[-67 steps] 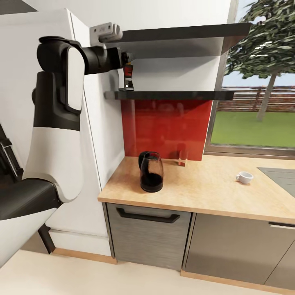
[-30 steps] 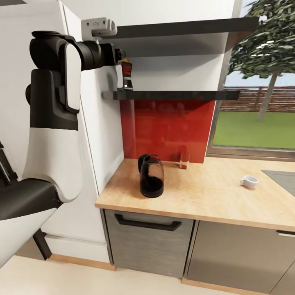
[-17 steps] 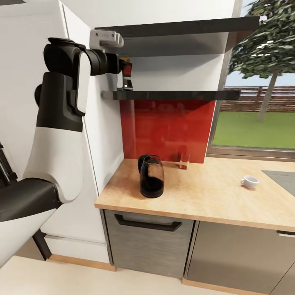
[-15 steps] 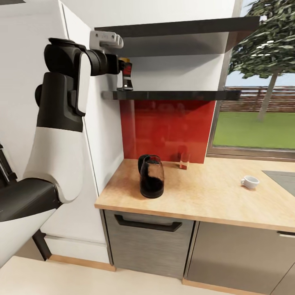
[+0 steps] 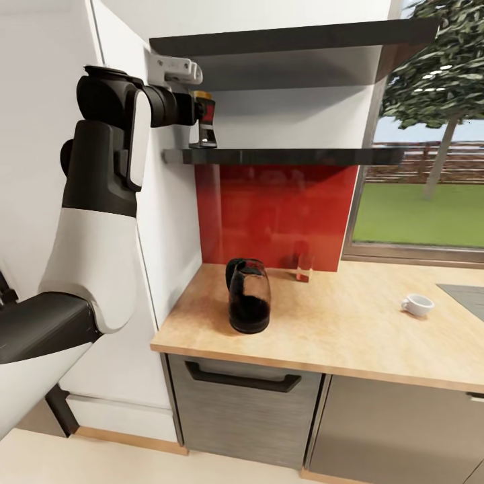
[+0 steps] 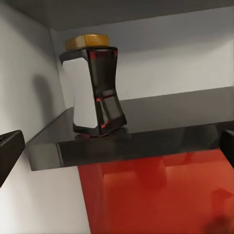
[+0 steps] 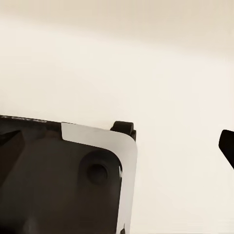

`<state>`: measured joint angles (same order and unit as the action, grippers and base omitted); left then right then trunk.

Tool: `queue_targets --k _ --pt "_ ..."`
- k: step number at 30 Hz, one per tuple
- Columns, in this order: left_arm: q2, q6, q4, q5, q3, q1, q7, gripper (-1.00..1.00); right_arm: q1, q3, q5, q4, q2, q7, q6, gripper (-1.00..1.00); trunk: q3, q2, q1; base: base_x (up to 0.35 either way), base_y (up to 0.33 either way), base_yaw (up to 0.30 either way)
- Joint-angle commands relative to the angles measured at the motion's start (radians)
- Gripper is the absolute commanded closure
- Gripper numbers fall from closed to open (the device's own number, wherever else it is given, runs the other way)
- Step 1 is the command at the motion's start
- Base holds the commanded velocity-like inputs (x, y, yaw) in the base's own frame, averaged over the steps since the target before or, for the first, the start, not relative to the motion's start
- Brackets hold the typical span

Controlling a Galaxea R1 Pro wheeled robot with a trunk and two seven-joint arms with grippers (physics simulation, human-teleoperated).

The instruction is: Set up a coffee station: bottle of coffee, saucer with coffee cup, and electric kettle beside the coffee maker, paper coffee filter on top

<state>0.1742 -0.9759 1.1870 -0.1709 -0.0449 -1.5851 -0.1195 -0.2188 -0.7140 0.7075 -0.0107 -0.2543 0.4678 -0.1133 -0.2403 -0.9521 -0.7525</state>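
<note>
The bottle of coffee (image 5: 206, 124) (image 6: 95, 90), dark with a gold cap and pale label, stands at the left end of the lower kitchen shelf (image 5: 289, 156) (image 6: 146, 134). My left gripper (image 5: 195, 109) (image 6: 117, 146) is raised level with it, just short of it, open, with nothing between its fingers. The electric kettle (image 5: 249, 296) stands on the kitchen countertop (image 5: 336, 329) near its left end. The coffee cup (image 5: 418, 305) sits far right on the counter. My right gripper (image 7: 117, 146) hangs open over pale floor. The coffee maker, saucer and paper coffee filter are out of view.
A second dark shelf (image 5: 289, 37) hangs close above the bottle. A white wall panel (image 5: 171, 222) flanks the shelf's left end. A small glass jar (image 5: 304, 267) stands against the red backsplash (image 5: 275, 215). A grey inset (image 5: 464, 292) lies at the counter's right.
The whole head view has shifted slightly with the robot. My left gripper has come lower and closer to the bottle's cap. The bottle, kettle and cup have stayed put.
</note>
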Motion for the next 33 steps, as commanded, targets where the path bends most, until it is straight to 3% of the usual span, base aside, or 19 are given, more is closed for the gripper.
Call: queue_targets --k 1,33 --pt "0.000 -0.004 0.000 -0.011 0.000 -0.001 -0.009 -1.00 -0.001 -0.008 0.010 0.000 0.000 0.003 -0.003 -1.00 -0.001 -0.001 0.000 0.137 0.000 0.000" --pt "0.000 -0.004 0.004 -0.010 0.004 -0.001 -0.009 -1.00 -0.001 -0.008 0.010 0.000 0.000 0.003 -0.003 -1.00 -0.001 -0.001 0.000 0.112 0.027 0.000"
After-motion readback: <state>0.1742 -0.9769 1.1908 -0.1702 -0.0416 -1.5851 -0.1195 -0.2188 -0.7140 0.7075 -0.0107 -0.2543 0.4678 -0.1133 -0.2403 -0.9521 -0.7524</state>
